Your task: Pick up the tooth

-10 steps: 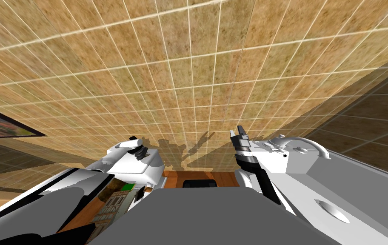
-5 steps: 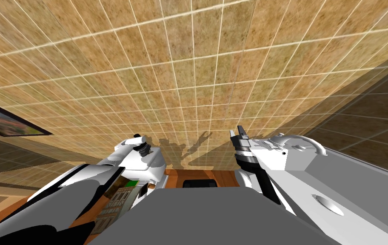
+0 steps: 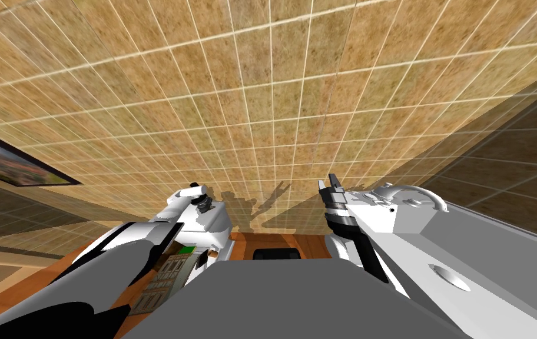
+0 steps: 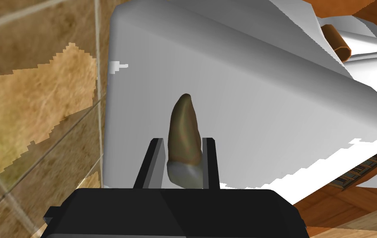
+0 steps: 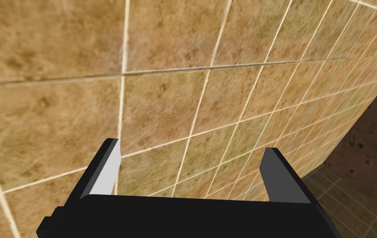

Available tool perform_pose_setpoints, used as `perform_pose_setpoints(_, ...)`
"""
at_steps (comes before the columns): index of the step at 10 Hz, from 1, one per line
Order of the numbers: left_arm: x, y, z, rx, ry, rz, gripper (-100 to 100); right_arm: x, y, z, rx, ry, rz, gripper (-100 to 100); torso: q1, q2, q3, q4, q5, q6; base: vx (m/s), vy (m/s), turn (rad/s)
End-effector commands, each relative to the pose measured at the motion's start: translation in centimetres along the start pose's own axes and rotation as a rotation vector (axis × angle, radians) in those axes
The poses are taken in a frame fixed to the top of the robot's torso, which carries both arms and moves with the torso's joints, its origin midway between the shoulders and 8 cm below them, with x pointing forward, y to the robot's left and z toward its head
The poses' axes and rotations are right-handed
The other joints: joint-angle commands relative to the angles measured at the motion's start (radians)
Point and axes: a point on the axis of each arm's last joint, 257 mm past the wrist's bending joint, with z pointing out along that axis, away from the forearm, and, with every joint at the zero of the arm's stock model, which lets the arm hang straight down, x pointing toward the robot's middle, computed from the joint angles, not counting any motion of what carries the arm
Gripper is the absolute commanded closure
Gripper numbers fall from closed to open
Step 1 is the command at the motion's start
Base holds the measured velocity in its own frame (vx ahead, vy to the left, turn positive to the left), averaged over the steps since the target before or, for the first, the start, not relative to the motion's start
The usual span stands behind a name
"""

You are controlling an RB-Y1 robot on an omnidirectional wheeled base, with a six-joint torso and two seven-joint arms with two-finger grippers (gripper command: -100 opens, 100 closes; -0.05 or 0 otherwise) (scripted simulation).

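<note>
a tan tiled wall [image 3: 273, 88] stands behind everything. along the right runs a light grey straight-sided tub with a round drain [image 3: 450, 278] and a curved white tap [image 3: 420, 194]. a white boxy tank [image 3: 205, 226] sits at the left. the right gripper [image 5: 192, 153] rises by the tub's left edge, fingers wide apart and bare. the left gripper [image 4: 182, 142], close to the tank, is clamped on the brown pointed tooth with a grey base [image 4: 183, 124], tip pointing outward.

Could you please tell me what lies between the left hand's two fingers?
The tooth, brown with a grey base, sits between the fingers of the left hand, pressed at its sides, in the left wrist view.
</note>
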Motion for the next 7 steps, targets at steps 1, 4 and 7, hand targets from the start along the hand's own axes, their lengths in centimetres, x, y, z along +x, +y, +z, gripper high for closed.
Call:
perform_pose_setpoints(1, 0.0, -0.2, -0.1, -0.003, -0.018, 0.007, 100, 0.0, 0.0, 0.0, 0.000, 0.000, 0.000, 0, 0.000, 0.000, 0.000, 0.000, 0.000, 0.000, -0.033, 0.027, -0.002)
perform_pose_setpoints(4, 2.7, -1.1, -0.5, -0.009, 0.014, 0.000, 100, 0.0, 0.0, 0.0, 0.000, 0.000, 0.000, 0, 0.000, 0.000, 0.000, 0.000, 0.000, -0.001, -0.038, 0.036, 0.013)
perform_pose_setpoints(7, 2.9, -1.3, -0.7, -0.019, -0.012, 0.010, 100, 0.0, 0.0, 0.0, 0.000, 0.000, 0.000, 0, 0.000, 0.000, 0.000, 0.000, 0.000, 0.000, -0.033, 0.023, 0.004)
